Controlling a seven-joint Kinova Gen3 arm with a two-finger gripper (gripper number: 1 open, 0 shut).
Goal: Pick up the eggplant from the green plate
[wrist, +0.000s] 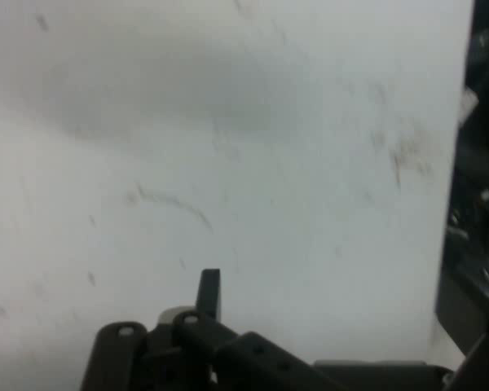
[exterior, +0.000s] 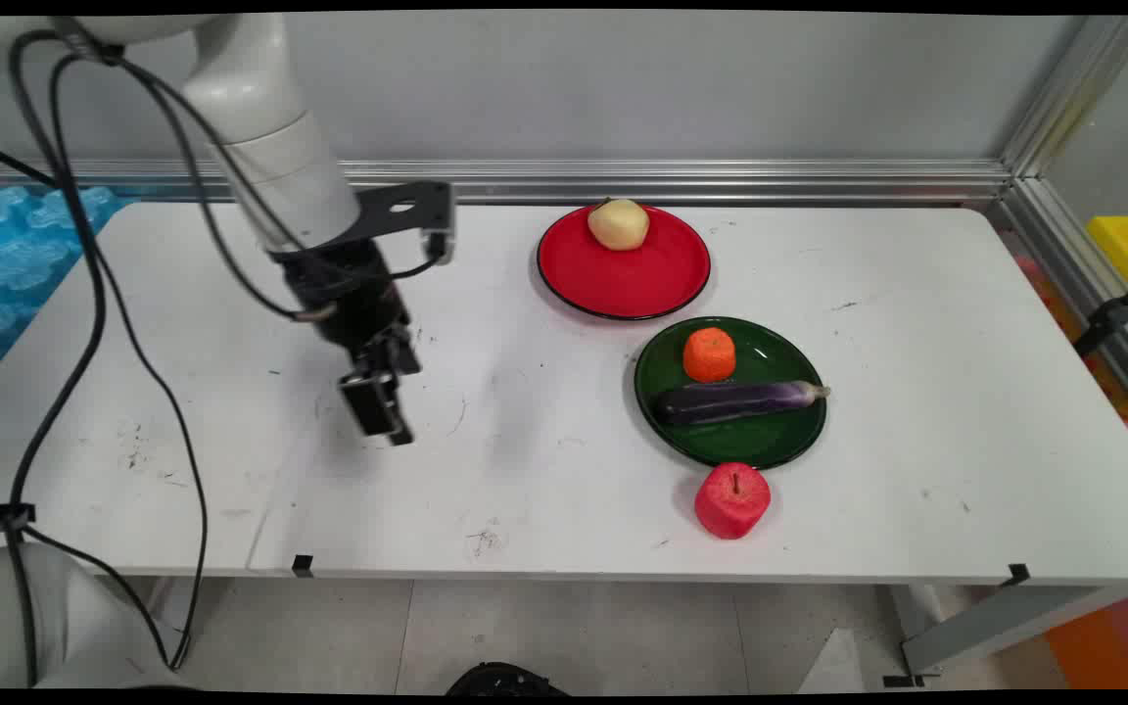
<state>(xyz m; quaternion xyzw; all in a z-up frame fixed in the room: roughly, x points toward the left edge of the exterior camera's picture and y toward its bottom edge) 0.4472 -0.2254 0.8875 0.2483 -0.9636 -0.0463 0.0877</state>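
Glossy red plate (exterior: 623, 284) and green plate (exterior: 789, 441) — matt, scuffed white table (exterior: 916, 392).

Red plate (exterior: 623, 279), green plate (exterior: 779, 446), white table (exterior: 916, 392)

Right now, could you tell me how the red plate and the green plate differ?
The red plate lies farther back, near the wall; the green plate lies nearer the table's front edge, to its right. The red plate holds one pale yellowish fruit, the green plate two things: an orange fruit and a purple eggplant. Both are round, lie flat on the white table, well apart from the gripper.
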